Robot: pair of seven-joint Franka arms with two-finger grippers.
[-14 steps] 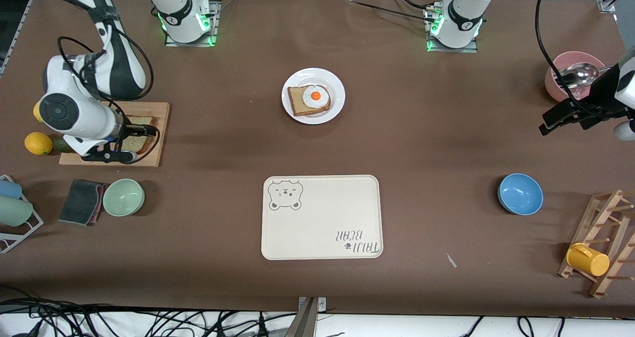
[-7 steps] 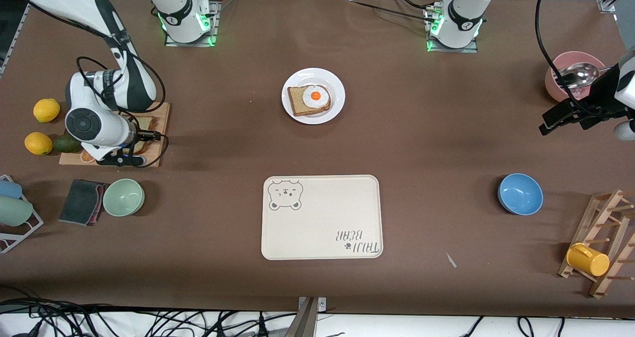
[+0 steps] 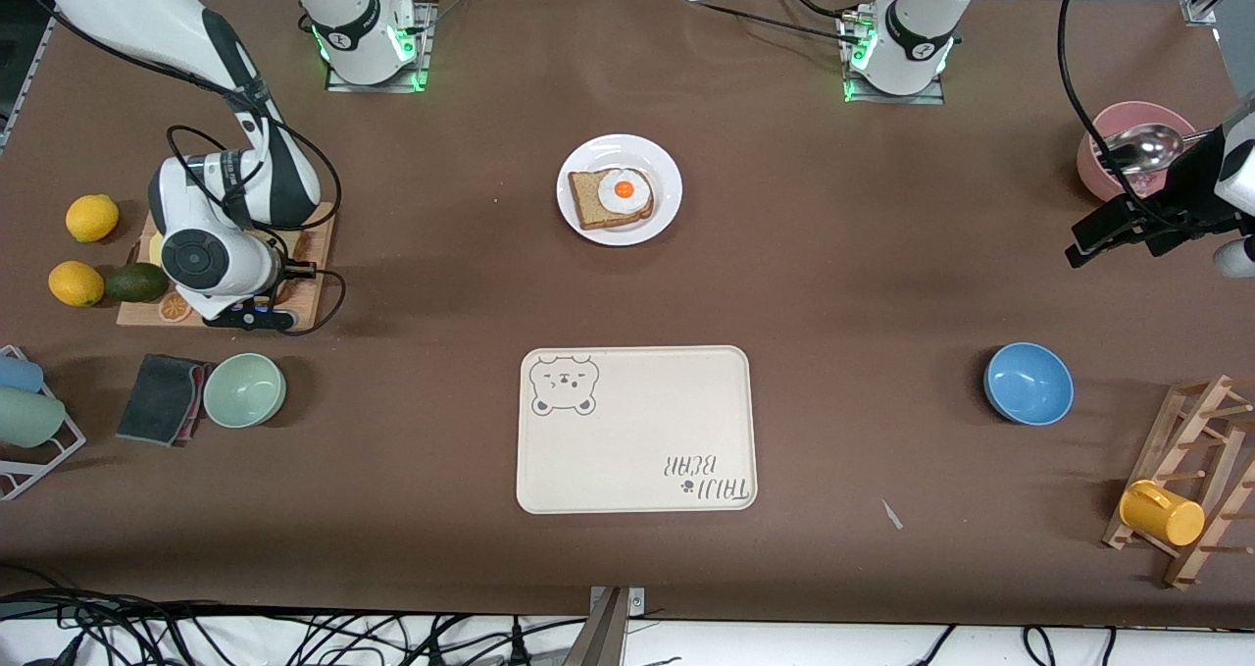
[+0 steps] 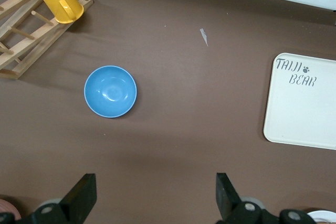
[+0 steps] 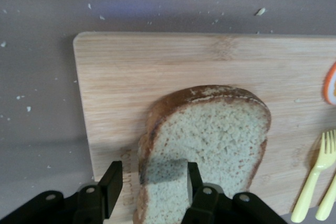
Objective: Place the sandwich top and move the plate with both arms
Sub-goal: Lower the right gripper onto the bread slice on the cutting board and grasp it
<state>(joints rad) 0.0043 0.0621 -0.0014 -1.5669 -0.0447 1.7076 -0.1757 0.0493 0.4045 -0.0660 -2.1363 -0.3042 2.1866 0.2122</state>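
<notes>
Right gripper jaws closing on the sandwich top on the cutting board; left gripper jaws wide, unladen.

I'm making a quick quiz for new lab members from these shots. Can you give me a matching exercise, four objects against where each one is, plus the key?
Objects:
1. bread slice
2. fried egg
3. yellow mug
4. metal spoon

Places:
A. in the pink bowl
B. on the wooden cutting board, its edge between the right gripper's fingers
C. on the wooden rack
D. on the darker toast on the white plate

Pairs: 1-B, 2-D, 3-C, 4-A
</notes>
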